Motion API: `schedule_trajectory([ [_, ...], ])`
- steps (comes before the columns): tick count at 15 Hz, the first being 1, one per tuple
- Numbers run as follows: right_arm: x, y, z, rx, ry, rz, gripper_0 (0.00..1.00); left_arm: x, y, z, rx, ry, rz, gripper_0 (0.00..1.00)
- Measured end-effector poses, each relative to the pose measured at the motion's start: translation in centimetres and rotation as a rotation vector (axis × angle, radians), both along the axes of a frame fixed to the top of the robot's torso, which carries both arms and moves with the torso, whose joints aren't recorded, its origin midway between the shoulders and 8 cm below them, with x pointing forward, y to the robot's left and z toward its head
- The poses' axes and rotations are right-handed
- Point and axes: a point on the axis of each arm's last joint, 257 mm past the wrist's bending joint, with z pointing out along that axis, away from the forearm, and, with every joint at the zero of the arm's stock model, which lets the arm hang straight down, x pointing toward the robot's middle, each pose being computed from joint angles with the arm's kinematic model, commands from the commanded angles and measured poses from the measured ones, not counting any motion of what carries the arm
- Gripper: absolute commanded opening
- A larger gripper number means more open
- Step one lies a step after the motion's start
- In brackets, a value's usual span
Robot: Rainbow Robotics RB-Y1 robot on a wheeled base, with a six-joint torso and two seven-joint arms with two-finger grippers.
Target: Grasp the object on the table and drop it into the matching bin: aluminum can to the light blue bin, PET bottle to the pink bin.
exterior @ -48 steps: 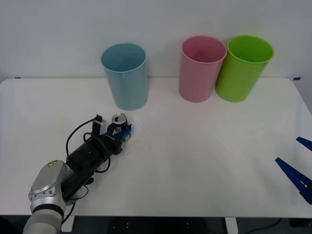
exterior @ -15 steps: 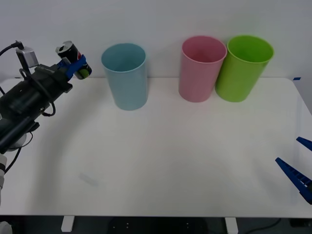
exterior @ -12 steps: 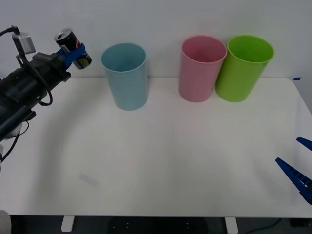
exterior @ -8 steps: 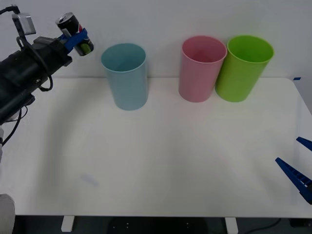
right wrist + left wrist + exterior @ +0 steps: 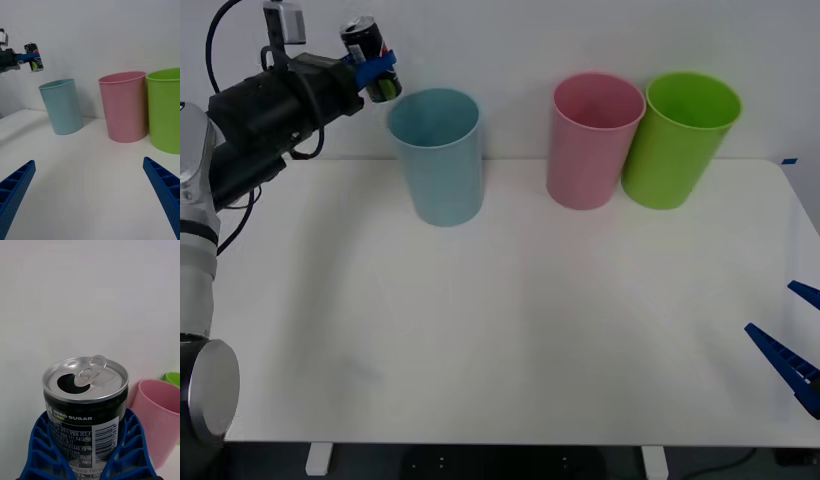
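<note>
Front view: left gripper [image 5: 376,72] jaws clamped on aluminum can [image 5: 370,58], raised near surface's [image 5: 500,330] far-left corner, can upright, just short of light blue bin [image 5: 437,155] rim. Right gripper [image 5: 792,350] parked at right edge, jaws apart.

I see the can's [image 5: 85,405] base hidden between fingers [image 5: 43,450]; at 3 o'clock, the pink bin [image 5: 157,416] is cropped.
</note>
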Motion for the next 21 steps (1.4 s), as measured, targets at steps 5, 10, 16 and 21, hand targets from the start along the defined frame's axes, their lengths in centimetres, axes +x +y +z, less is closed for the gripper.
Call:
schedule_trajectory([
  [5,0.0,0.0,0.0,0.000,0.000,0.000,1.00,2.7,-2.9,-0.8,0.083,0.020,-0.007,0.01],
  [10,0.0,0.0,0.0,0.000,0.000,0.000,1.00,3.4,-5.2,-0.9,0.091,0.017,0.004,0.01],
  [16,0.0,0.0,0.0,0.000,0.000,0.000,1.00,3.5,-5.9,-1.0,0.093,0.011,0.005,0.48],
  [21,0.0,0.0,0.0,0.000,0.000,0.000,1.00,3.2,-6.2,-0.7,0.078,0.005,-0.010,1.00],
])
